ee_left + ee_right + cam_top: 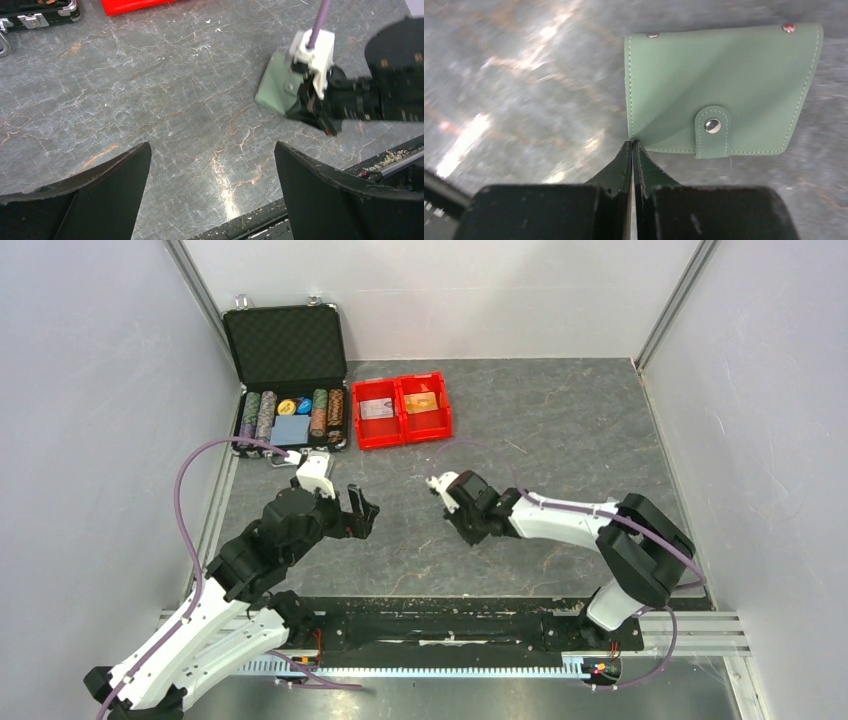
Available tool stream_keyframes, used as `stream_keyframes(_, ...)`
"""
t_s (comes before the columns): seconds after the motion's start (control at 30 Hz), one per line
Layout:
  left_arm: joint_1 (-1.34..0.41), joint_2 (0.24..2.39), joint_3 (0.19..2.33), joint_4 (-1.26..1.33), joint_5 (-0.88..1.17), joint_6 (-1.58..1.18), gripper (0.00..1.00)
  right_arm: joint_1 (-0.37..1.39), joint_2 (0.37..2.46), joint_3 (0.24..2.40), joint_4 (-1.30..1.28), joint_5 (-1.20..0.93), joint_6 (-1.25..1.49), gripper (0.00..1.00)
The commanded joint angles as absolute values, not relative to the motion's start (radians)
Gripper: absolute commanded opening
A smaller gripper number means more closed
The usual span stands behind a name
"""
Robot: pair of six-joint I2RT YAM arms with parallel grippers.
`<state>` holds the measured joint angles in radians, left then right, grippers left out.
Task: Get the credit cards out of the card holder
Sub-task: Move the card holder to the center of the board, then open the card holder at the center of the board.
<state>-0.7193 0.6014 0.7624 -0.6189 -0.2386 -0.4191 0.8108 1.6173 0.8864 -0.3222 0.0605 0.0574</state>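
Observation:
The card holder [719, 85] is a closed green wallet with a snapped tab. It is held in my right gripper [632, 145], whose jaws are shut on its near corner. It also shows in the left wrist view [276, 86], tilted up at the gripper's side; in the top view the right gripper [466, 530] hides it. A whitish card [377, 409] and an orange card [422, 402] lie in the red bin's two compartments. My left gripper [362, 512] is open and empty above bare table, left of the wallet; its jaws stand wide apart [212, 150].
The red two-compartment bin [402, 428] stands at the back centre. An open black poker-chip case [288, 390] with rows of chips stands at the back left. White walls close in the sides. A black rail [440, 625] runs along the near edge.

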Motion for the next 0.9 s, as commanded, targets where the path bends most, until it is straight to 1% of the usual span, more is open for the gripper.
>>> stream_keyframes(0.0,-0.716,0.601,0.772,-0.609,-0.283,-0.361,1.0,0.904,1.529,0.833,-0.346,0.003,0.07,0.0)
stream_keyframes(0.07,-0.716,0.603,0.772,-0.612,-0.292,-0.364,1.0,0.926,1.479,0.807,-0.358,-0.025,0.058,0.0)
stream_keyframes(0.1,-0.716,0.605,0.773,-0.615,-0.296,-0.363,1.0,0.931,1.45,0.796,-0.371,-0.038,0.054,0.02)
stream_keyframes(0.17,-0.717,0.609,0.775,-0.619,-0.31,-0.367,1.0,0.931,1.394,0.78,-0.407,-0.024,0.063,0.12)
stream_keyframes(0.23,-0.716,0.611,0.777,-0.622,-0.307,-0.37,1.0,0.931,1.34,0.772,-0.433,-0.006,0.099,0.24)
stream_keyframes(0.27,-0.716,0.612,0.774,-0.621,-0.302,-0.372,1.0,0.932,1.32,0.772,-0.435,0.03,0.139,0.32)
stream_keyframes(0.3,-0.716,0.612,0.772,-0.617,-0.299,-0.373,1.0,0.931,1.309,0.772,-0.428,0.052,0.183,0.38)
stream_keyframes(0.33,-0.717,0.612,0.77,-0.615,-0.295,-0.373,1.0,0.931,1.303,0.773,-0.42,0.077,0.252,0.4)
stream_keyframes(0.47,-0.716,0.616,0.772,-0.613,-0.303,-0.368,1.0,0.931,1.373,0.817,-0.443,0.212,0.53,0.4)
stream_keyframes(0.57,-0.716,0.614,0.773,-0.617,-0.308,-0.367,1.0,0.931,1.46,0.878,-0.49,0.275,0.7,0.38)
stream_keyframes(0.7,-0.717,0.601,0.77,-0.618,-0.308,-0.368,1.0,0.932,1.524,0.935,-0.481,0.291,0.826,0.37)
stream_keyframes(0.87,-0.716,0.593,0.764,-0.617,-0.303,-0.368,1.0,0.931,1.539,0.963,-0.47,0.367,0.941,0.36)
